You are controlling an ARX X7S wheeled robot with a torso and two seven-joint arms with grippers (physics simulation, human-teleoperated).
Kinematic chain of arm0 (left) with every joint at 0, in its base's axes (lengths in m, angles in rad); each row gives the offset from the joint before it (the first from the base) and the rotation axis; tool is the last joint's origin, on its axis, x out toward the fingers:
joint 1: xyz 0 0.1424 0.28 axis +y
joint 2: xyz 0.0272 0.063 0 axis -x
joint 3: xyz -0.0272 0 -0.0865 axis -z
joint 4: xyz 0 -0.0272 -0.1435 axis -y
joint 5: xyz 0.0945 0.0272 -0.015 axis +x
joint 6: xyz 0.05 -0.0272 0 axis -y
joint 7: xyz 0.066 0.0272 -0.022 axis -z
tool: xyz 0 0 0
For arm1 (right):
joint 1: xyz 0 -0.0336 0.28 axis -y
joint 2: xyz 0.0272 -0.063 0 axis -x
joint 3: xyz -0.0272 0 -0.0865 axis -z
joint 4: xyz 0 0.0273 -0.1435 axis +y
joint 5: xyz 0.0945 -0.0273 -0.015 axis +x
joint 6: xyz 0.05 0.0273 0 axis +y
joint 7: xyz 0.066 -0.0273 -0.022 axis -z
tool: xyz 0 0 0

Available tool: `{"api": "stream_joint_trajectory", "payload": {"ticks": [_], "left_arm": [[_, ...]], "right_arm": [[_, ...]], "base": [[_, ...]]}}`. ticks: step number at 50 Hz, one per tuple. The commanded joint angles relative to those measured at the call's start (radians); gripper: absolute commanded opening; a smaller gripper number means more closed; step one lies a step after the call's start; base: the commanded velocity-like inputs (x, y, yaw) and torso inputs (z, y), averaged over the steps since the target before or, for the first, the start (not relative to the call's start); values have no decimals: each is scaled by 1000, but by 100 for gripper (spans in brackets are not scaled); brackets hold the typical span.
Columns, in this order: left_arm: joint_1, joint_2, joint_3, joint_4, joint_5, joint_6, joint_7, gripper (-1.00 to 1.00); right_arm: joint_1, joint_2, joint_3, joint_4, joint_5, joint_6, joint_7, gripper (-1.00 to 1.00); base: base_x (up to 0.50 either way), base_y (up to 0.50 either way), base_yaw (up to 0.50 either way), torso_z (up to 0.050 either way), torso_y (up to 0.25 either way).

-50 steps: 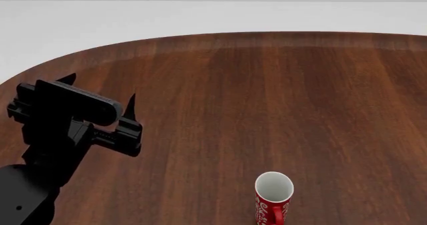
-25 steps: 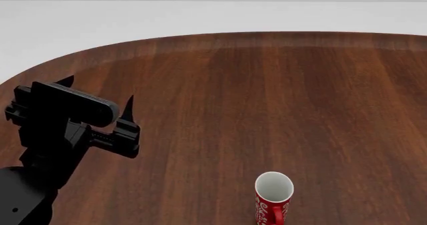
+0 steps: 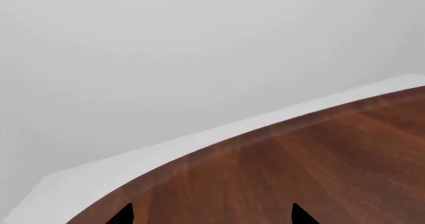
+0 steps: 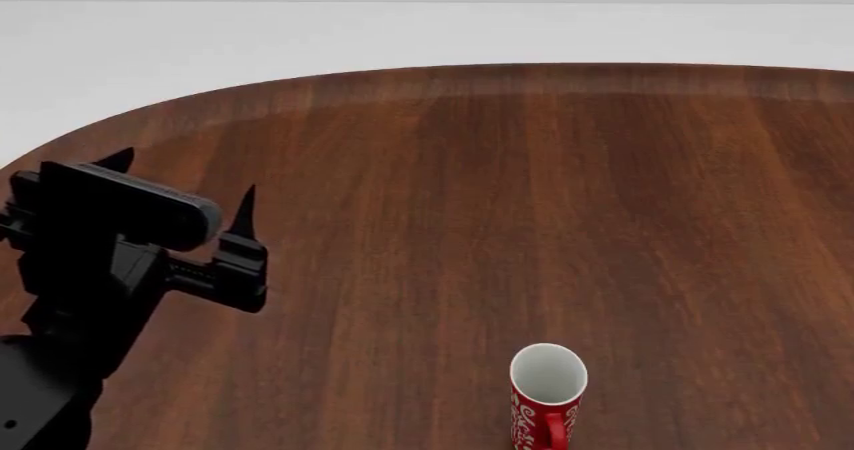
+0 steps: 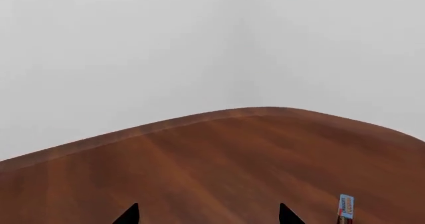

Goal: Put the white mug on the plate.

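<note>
**White mug and plate out of view; both grippers spread and empty**

Your left gripper [image 4: 184,178] hovers over the table [image 4: 534,190] with its fingers apart and nothing between them. Your right gripper [image 5: 207,215] shows only in its own wrist view, tips also apart and empty.

No white mug or plate appears in any view, so you cannot tell where either lies or whether the mug already sits on the plate. The one mug you can see is a red mug [image 4: 547,395] with white lettering and a white inside. It stands upright, well to the right of the left gripper and nearer to the robot's body.

Expect the white mug to be rigid, light, smooth-sided and likely slippery. Pinching one wall across the rim, or closing across the body, would probably hold best.

The table is dark polished wood with a curved far edge beyond both grippers, and the floor and walls are pale. A small upright blue-and-red object [image 5: 345,207], too small to identify, stands ahead of the right gripper.
</note>
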Motion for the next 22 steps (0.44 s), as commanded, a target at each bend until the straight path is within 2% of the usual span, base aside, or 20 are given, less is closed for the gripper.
{"api": "stream_joint_trajectory", "payload": {"ticks": [1, 5, 10, 12, 17, 22], "left_arm": [[7, -8, -15, 18, -13, -2, -5, 100], [12, -14, -18, 43, -20, -7, -6, 100], [19, -22, -26, 82, -32, -19, -9, 100], [23, -26, -30, 105, -37, -27, -12, 100], [32, -38, -40, 153, -50, -43, -18, 100], [40, -44, -48, 171, -57, -43, -19, 100]], "right_arm": [[57, 93, -8, -162, 0, 169, 61, 100], [169, 191, 15, -276, 94, 358, 149, 100], [307, 388, -71, -284, 243, 377, 300, 100], [346, 433, -97, -283, 275, 378, 335, 100], [395, 492, -104, -274, 320, 385, 350, 100], [372, 506, -71, -232, 332, 351, 317, 100]], "base": [[0, 0, 0, 0, 0], [0, 0, 0, 0, 0], [0, 0, 0, 0, 0], [0, 0, 0, 0, 0], [0, 0, 0, 0, 0], [0, 0, 0, 0, 0]]}}
